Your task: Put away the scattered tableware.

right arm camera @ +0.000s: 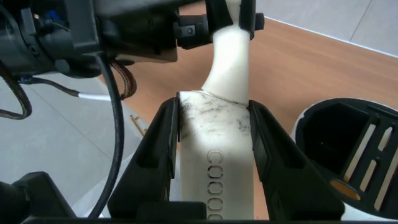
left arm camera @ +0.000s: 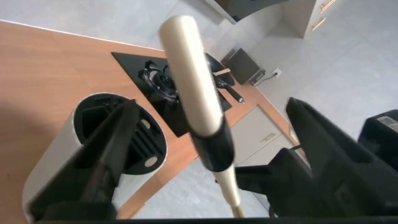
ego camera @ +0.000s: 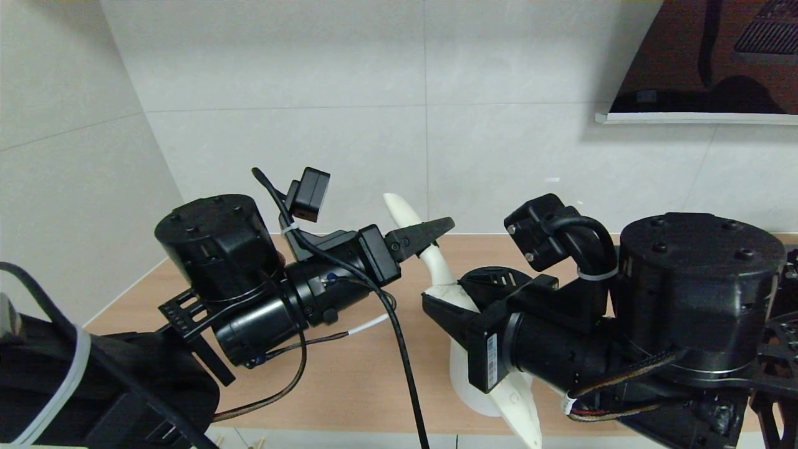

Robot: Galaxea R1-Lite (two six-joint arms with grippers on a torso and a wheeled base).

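While the right hand [ego camera: 452, 299] grips it by the wide part, the spatula [ego camera: 438, 267] hangs in the air over the table [ego camera: 349, 374]. It is pale cream with grey marks and a row of little holes. It slants. The handle tip points up toward the wall [ego camera: 312, 93], and the flat end points down toward the near edge of the table.

In the right wrist view, the right hand [right arm camera: 213, 106] has both black fingers [right arm camera: 155, 155] pressed tight on the two sides of the spatula [right arm camera: 217, 124].

The left hand [ego camera: 430, 234] is up at the handle. In the left wrist view, the left hand [left arm camera: 211, 106] has its fingers [left arm camera: 112, 149] spread wide. The handle of the spatula [left arm camera: 189, 81] runs through the gap between them and does not seem to touch them. The right wrist view shows one finger of the left hand [right arm camera: 230, 22] crossing behind the handle.

A white holder [ego camera: 464, 380] stands on the table just beside the spatula, under the right hand. It is round, and black inside. From the left wrist, the holder [left arm camera: 56, 162] sits on the brown table [left arm camera: 43, 68]. From the right wrist, the holder [right arm camera: 305, 124] is next to the wide part, with the table [right arm camera: 292, 56] behind it.

A black stove [left arm camera: 152, 74] sits in the table past the holder.
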